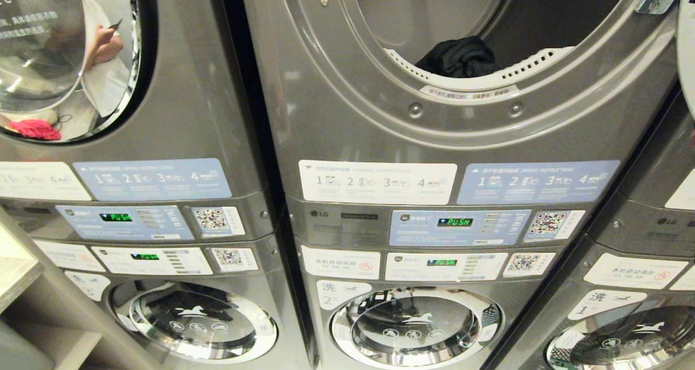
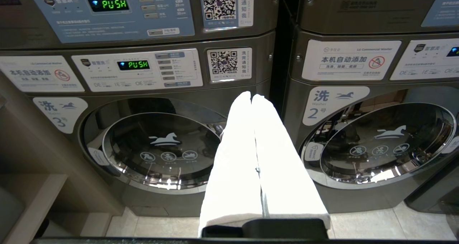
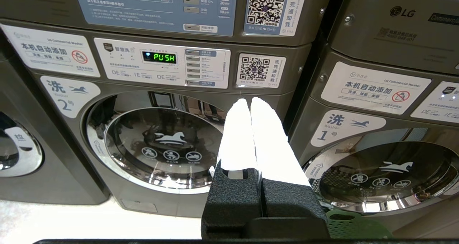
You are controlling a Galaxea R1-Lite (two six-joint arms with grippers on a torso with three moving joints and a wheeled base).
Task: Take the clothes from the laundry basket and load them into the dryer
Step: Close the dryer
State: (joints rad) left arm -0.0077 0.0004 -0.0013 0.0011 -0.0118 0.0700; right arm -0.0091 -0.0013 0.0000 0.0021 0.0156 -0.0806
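Observation:
The middle dryer (image 1: 380,114) stands with its door open, and a dark piece of clothing (image 1: 459,57) lies at the front of its drum. A green laundry basket (image 3: 358,226) shows only as a corner, low on the floor below washer 1. My left gripper (image 2: 251,96) is shut and empty, pointing at the gap between washers 3 and 2. Shut and empty too, my right gripper (image 3: 250,100) points at the gap between washers 2 and 1. Neither arm appears in the head view.
A second dryer (image 1: 70,60) on the left has its glass door closed, reflecting a person and something pink. Washer doors (image 1: 415,326) sit closed below the control panels (image 1: 459,227). A pale shelf unit (image 2: 32,186) stands at the far left. The light tiled floor (image 2: 358,226) runs in front.

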